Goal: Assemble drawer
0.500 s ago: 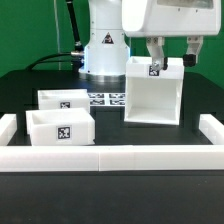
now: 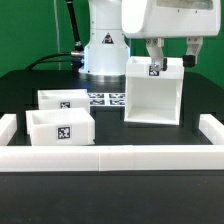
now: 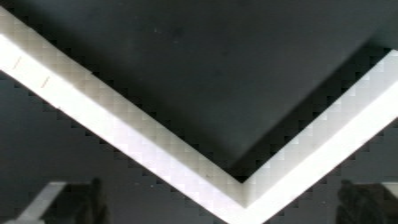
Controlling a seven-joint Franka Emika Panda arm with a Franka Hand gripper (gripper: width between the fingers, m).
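Trays first, on the exterior view's left: 2 small white ones sit on the desk (image 2: 110, 138), the near tray (image 2: 58, 128) just in front of the far tray (image 2: 62, 98). Each shows a square tag, and each has its long side running across the view. Moving right, the marker board (image 2: 104, 100) lies flat between the trays and the shell. Then comes the big boxy shell (image 2: 150, 102), standing upright with its open face toward the camera. The low border wall (image 2: 100, 158) runs along the front.

The claw (image 2: 172, 60) is in front of the shell, toward its right-hand side in the exterior view. The jaws are spread wide and released, gripping nothing. So a corner of the border wall lies directly beneath the claw, while both trays sit well apart from it toward the exterior view's left. With only 1 arm, my read is that any tray pickup means a long sideways travel first.

The wrist view adds what the outside camera can't show. A corner of the low white border wall forms a V between the 2 dim fingertips (image 3: 57, 200), with dark desk inside it. It shows no trays at all — only the exterior view places those.
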